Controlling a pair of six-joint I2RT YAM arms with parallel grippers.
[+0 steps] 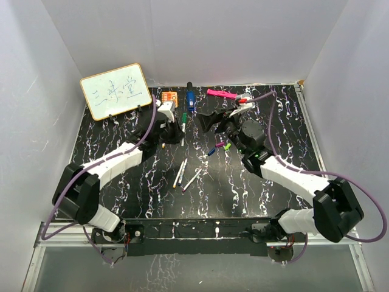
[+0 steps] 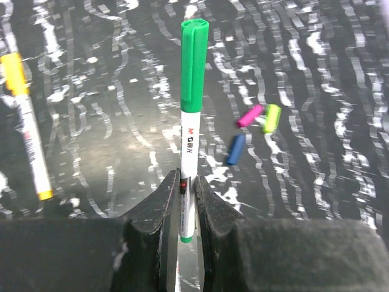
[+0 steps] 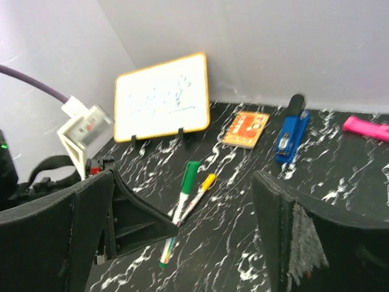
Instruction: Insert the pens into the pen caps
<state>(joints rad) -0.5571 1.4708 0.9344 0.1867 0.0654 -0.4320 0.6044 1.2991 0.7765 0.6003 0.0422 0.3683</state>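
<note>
White-barrelled loose pens (image 1: 180,173) lie nearest my bases on the marbled table (image 1: 121,201). Further out, my left gripper (image 2: 187,182) is clamped on a green-capped pen (image 2: 189,140). To the right of it lie a blue cap (image 2: 236,149), a pink cap (image 2: 250,115) and a yellow-green cap (image 2: 271,118). My right gripper (image 3: 213,207) hangs with its jaws spread wide.

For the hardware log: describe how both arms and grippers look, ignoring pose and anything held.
Both the left arm and right arm have white link shells with black joint housings. A purple cable runs loose along each. The left gripper and right gripper have matte black wedge-shaped fingers; no markings legible.
</note>
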